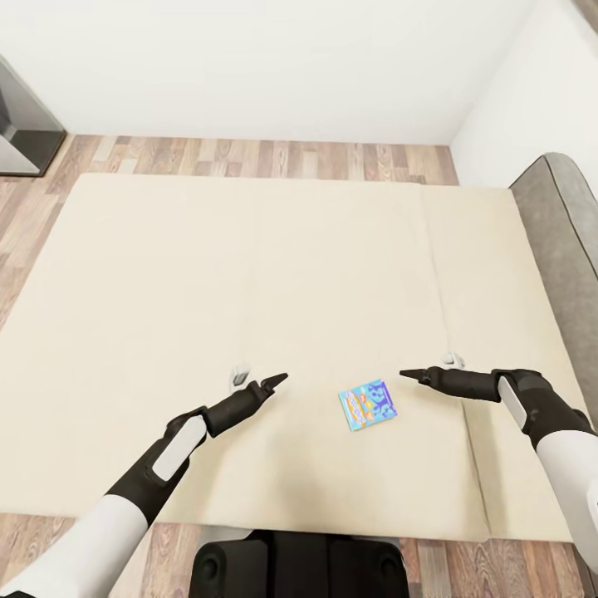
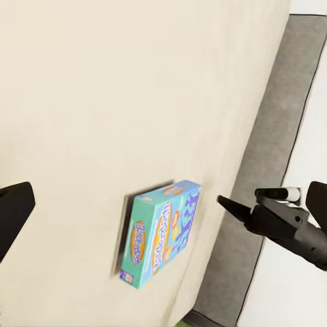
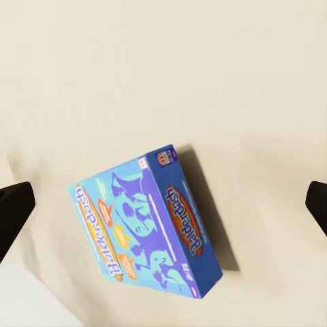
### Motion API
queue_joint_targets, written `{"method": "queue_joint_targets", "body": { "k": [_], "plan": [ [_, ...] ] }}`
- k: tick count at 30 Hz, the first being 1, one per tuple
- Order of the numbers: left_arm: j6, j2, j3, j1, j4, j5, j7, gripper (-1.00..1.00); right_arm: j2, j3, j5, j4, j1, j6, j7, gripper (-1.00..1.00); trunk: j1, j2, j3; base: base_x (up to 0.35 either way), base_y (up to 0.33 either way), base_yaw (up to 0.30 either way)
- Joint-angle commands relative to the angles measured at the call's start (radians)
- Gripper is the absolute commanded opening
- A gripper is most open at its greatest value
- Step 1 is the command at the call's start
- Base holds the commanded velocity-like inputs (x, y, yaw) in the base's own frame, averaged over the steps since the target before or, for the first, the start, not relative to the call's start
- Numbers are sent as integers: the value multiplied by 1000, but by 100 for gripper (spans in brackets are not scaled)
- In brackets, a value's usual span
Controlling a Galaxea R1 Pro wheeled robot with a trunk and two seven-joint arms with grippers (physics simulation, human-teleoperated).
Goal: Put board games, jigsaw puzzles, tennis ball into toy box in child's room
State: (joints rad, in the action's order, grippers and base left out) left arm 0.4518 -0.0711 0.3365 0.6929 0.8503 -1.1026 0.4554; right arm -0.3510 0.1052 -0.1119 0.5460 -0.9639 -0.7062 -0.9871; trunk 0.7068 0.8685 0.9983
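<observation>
Board game [image 1: 367, 404], mostly blue, lies flat on the bed [image 1: 249, 274] between my left gripper [image 1: 278, 379] and right gripper [image 1: 407, 374], both empty, spread unclear; light, stiff, slick, so I'd pinch its long edges.

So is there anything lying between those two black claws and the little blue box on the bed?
Nothing visible. The board game lies alone on the bare beige bed, between the left gripper and right gripper, with only mattress between it and either.

2 arms stretched forward, left gripper [image 1: 274, 381] and right gripper [image 1: 409, 374] tips pointing inward — both empty
</observation>
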Motion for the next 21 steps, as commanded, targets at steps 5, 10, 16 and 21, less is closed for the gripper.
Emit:
{"method": "queue_joint_targets", "body": {
  "k": [5, 10, 16, 21],
  "plan": [
    [5, -1, -1, -1, 0, -11, 17, 100, 0, 1, -6, 0, 0, -1, -9, 100, 0, 1, 9, 0, 0, 17],
    [6, 0, -2, -2, 0, -11, 23, 100, 1, 1, -7, 0, 0, 8, -12, 100, 0, 1, 17, 0, 0, 41],
    [7, 5, -2, -2, 0, -9, 33, 100, 4, 0, -8, -1, 0, 28, -15, 100, 0, 1, 26, 0, 0, 56],
    [10, 8, -1, -1, -2, -7, 37, 100, 7, -1, -8, -1, 0, 37, -15, 100, 0, 1, 34, 0, 0, 64]
  ]
}}
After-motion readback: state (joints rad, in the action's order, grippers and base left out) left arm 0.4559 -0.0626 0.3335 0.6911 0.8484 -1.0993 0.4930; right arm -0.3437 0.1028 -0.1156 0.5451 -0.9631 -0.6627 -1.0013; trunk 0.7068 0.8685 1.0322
